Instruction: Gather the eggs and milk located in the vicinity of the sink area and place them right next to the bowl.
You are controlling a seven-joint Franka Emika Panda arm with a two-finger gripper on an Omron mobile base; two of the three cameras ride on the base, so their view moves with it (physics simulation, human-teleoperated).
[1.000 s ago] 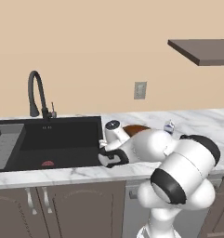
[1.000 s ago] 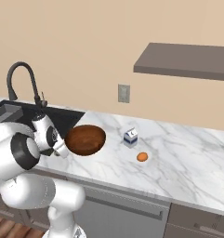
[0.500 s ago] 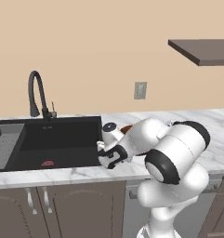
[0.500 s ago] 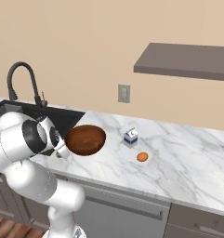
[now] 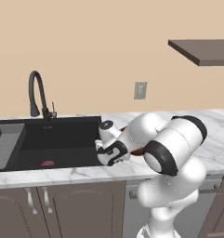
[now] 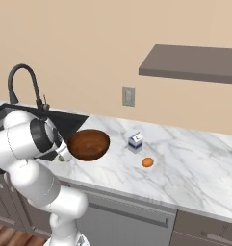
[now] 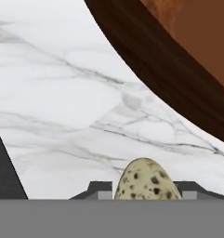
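Now, change: over the last second the white arm has swung so its elbow sits higher in the left base view, and the end effector [image 5: 108, 155] has settled low over the white marble counter [image 6: 194, 163] by the sink's right edge.
Meaning: judging by this, the speckled egg is being carried across and is close to being set down beside the bowl.
End effector state: its fingers are closed around the pale greenish egg with dark speckles [image 7: 147, 180], which sits between the two dark tips in the hand view.
Bowl: the wide, round, dark reddish-brown wooden bowl [image 6: 89, 144] lies just ahead of the held egg; its dark rim curves across the upper right of the hand view.
Other task things: the small white gable-top milk carton with blue markings [image 6: 135, 141] and the plain orange-brown egg [image 6: 147, 162] already rest on the counter to the bowl's right, near it.
Sink: the large black rectangular recessed sink [image 5: 53, 142] with its gooseneck faucet [image 5: 38, 93] lies to the left.
Hard to make out: the egg's lower half is cut off, so whether it touches the counter cannot be told; the arm hides most of the bowl in the left base view.
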